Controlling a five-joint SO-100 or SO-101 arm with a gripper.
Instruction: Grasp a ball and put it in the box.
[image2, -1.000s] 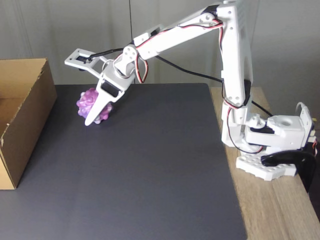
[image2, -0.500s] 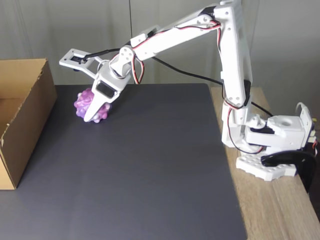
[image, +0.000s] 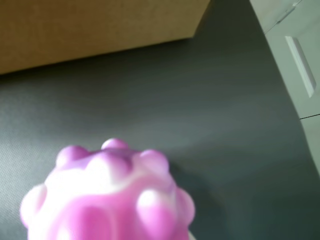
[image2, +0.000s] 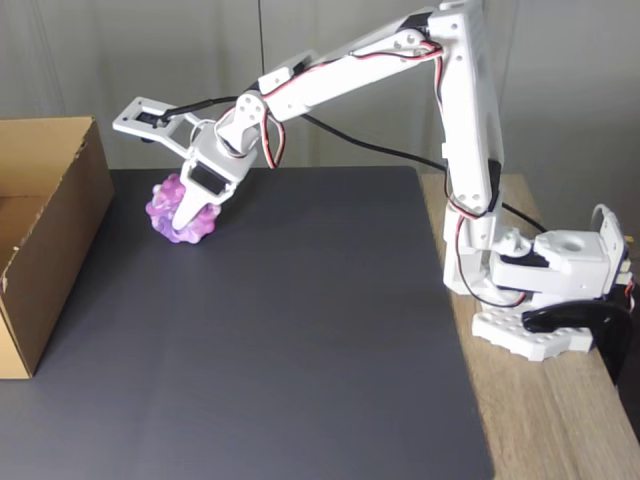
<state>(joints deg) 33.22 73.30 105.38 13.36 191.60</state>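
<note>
Purple-pink marbled ball (image2: 178, 212), brown box (image2: 52, 215)

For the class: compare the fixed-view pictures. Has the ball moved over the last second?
Yes. The ball, with the tool on it, has shifted slightly left, closer to the box, which has stayed put.

One ball (image2: 176, 217) is lying at the upper left of the fixed view, and is also showing at the lower left of the wrist view (image: 107, 195). One box (image2: 42, 228) is standing at the left edge. One arm (image2: 455, 120) is reaching in from the right, carrying one gripper (image2: 181, 224). One dark mat (image2: 280, 350) is covering the table.
</note>
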